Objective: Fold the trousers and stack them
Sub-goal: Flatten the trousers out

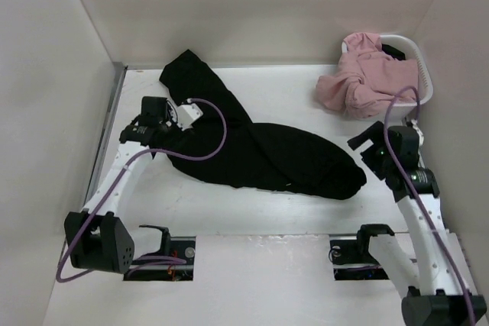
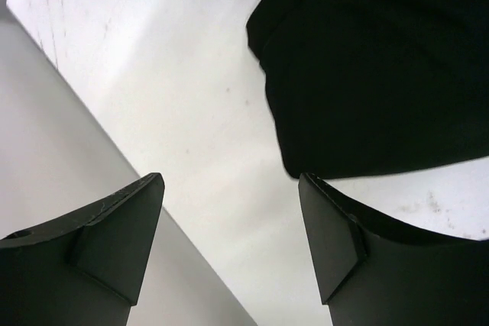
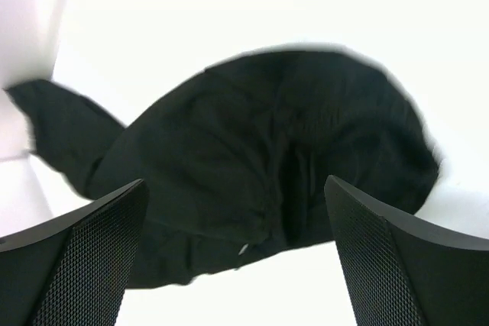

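Folding step, between grips. With trousers [image 1: 283,162] sprawled across the table [image 1: 229,211], far-left corner toward right edge. Holding nothing: left gripper [image 2: 231,181], right gripper [image 3: 235,182], both released. Next, likely: regrasp one end, fold over.

The black trousers [image 1: 267,154] sprawl across the white table [image 1: 252,215] — a pink garment [image 1: 355,82] spills from the far-right basket [image 1: 422,65].

Surface: white table [image 1: 252,219].
Landmark: white basket [image 1: 426,74], pink garment [image 1: 359,82] spilling over its rim.
On table: black trousers [image 1: 260,154], stretched out, left of basket.
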`<state>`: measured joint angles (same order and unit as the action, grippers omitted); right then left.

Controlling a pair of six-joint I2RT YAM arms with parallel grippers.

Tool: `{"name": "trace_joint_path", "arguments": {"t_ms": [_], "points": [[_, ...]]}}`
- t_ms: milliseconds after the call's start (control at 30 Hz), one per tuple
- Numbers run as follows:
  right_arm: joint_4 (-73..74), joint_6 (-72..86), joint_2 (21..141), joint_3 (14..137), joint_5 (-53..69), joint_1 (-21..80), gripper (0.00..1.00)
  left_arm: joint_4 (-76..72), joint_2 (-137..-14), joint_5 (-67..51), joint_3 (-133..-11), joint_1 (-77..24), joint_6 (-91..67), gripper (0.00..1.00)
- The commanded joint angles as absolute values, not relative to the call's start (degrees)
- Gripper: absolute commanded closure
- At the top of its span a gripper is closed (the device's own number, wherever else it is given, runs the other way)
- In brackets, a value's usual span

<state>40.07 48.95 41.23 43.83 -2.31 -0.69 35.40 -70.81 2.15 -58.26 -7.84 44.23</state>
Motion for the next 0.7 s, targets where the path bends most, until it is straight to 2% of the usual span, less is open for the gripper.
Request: {"name": "trace_joint_path", "arguments": {"t_ms": [0,167,300,500,567,667], "points": [[50.88,29.64,52.09,47.64,-11.41,3.46,0.00,38.67,-67.68,1.67,-52.23,-8.83,42.63,0.29],[51.15,27.95,55.90,47.01,-21.51,6.55,0.00,32.63,-70.30,2.37,-46.07,-9.80,39.12,0.30],[53.95,20.50,58.44,49.30,-23.56,7.07,0.00,27.61,-73.03,2.55,-45.09,-10.67,37.45,0.30],[60.29,17.93,61.60,57.12,-18.65,29.00,0.00,23.21,-74.71,2.46,-44.91,-11.99,35.60,0.29],[57.85,17.67,63.27,57.74,-17.41,39.19,0.00,21.46,-74.97,1.94,-44.74,-12.34,34.98,0.29],[51.53,14.87,68.62,56.52,-17.67,48.27,0.00,19.60,-75.50,0.80,-44.65,-13.05,34.28,0.29]]}}
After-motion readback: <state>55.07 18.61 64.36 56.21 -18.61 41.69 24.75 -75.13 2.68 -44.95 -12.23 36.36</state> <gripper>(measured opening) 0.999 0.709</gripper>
